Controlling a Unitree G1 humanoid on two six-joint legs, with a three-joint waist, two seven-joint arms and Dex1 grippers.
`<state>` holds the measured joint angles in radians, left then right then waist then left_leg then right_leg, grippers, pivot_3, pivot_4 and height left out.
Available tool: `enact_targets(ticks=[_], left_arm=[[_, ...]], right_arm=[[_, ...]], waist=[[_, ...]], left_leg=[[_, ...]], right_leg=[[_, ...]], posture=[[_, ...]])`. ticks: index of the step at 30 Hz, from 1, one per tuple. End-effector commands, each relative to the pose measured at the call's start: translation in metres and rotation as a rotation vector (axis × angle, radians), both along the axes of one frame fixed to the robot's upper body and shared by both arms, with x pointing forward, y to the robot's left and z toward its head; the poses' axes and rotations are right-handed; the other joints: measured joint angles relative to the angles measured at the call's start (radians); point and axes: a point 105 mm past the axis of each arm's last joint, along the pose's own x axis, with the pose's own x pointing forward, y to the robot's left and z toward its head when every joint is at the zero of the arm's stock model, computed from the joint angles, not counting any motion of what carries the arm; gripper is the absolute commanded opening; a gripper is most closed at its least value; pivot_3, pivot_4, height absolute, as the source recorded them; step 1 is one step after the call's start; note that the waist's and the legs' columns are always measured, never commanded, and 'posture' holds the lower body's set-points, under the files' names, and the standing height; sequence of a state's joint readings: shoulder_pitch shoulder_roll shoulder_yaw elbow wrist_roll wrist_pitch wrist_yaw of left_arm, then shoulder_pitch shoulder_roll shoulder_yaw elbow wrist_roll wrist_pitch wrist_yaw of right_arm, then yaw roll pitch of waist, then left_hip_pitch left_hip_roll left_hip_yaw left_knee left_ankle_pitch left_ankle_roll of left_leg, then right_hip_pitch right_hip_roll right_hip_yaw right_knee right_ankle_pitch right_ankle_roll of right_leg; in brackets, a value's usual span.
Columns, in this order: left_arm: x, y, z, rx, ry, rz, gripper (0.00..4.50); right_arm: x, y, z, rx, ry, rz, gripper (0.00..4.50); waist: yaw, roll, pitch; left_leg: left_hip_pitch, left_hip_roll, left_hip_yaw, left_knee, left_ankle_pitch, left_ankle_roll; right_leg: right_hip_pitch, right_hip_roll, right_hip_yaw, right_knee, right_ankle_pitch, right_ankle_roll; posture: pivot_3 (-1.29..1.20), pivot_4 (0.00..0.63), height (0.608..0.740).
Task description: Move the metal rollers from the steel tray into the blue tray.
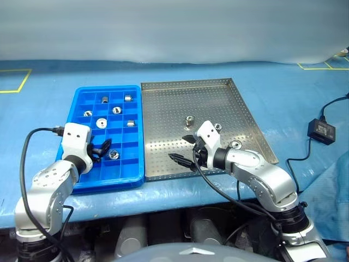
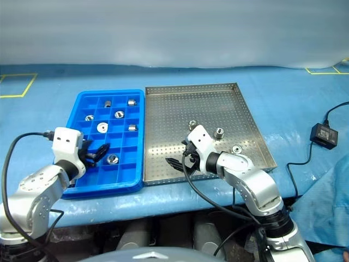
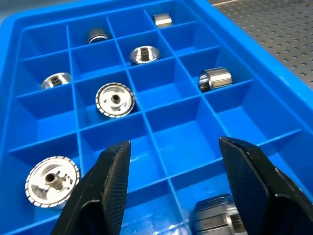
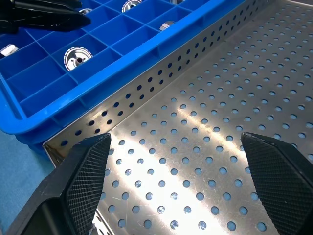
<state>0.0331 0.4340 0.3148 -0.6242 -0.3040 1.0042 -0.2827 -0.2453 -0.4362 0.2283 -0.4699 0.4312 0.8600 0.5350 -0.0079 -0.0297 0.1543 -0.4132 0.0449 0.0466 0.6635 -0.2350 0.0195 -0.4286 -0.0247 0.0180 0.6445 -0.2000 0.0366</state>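
Observation:
The steel tray (image 1: 169,109) lies right of the blue tray (image 1: 128,164), their long sides touching. Three metal rollers sit in the steel tray: one near the middle (image 1: 190,120), one beside it (image 1: 218,126), one toward the right rim (image 1: 235,144). Several rollers sit in separate compartments of the blue tray, such as a flat ring (image 1: 101,123) and a cylinder (image 3: 215,79). My left gripper (image 1: 101,148) is open over the blue tray's near end, with a roller (image 3: 217,218) lying in the compartment just below its fingers. My right gripper (image 1: 182,148) hangs wide open over the steel tray's near left part, holding nothing.
Both trays rest on a blue table cover. A black power adapter (image 1: 322,130) with its cable lies to the right of the steel tray. Yellow tape marks (image 1: 16,82) show at the far left and far right. The left gripper's fingers (image 4: 44,14) appear in the right wrist view.

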Motion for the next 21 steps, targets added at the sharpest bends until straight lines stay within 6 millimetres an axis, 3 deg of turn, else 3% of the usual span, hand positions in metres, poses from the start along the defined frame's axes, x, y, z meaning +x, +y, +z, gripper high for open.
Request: enact_targets(ticks=[1,9,13,21], left_arm=[[-0.001,0.005,0.018,0.001,-0.08,0.02,3.1],[0.0,0.004,0.026,-0.014,-0.103,0.0,3.1],[0.002,-0.007,0.028,-0.031,-0.113,-0.056,3.1],[-0.004,-0.05,0.024,-0.075,-0.111,-0.266,3.1]], right_arm=[[0.002,0.003,0.009,0.012,-0.034,0.008,4.5],[0.001,0.005,0.009,0.024,-0.035,0.009,4.5],[0.006,0.003,0.009,0.018,-0.051,-0.033,4.5],[0.052,0.008,0.02,0.089,-0.081,-0.339,4.5]], waist=[[0.001,0.0,0.0],[0.001,0.0,0.0],[0.0,0.0,0.0],[-0.004,0.0,0.0]], left_leg=[[0.0,0.0,0.0,0.0,0.0,0.0],[0.0,0.0,0.0,0.0,0.0,0.0],[0.0,0.0,0.0,0.0,0.0,0.0],[0.0,0.0,0.001,0.0,0.0,0.0]], right_leg=[[0.0,0.0,0.0,0.0,0.0,0.0],[0.0,-0.001,0.0,0.0,0.0,0.0],[0.0,0.0,0.0,0.0,0.0,0.0],[-0.001,0.0,0.0,0.0,0.0,0.0]], posture=[[0.04,0.15,0.74],[0.04,0.15,0.74],[0.03,0.15,0.74],[0.04,0.15,0.74]])
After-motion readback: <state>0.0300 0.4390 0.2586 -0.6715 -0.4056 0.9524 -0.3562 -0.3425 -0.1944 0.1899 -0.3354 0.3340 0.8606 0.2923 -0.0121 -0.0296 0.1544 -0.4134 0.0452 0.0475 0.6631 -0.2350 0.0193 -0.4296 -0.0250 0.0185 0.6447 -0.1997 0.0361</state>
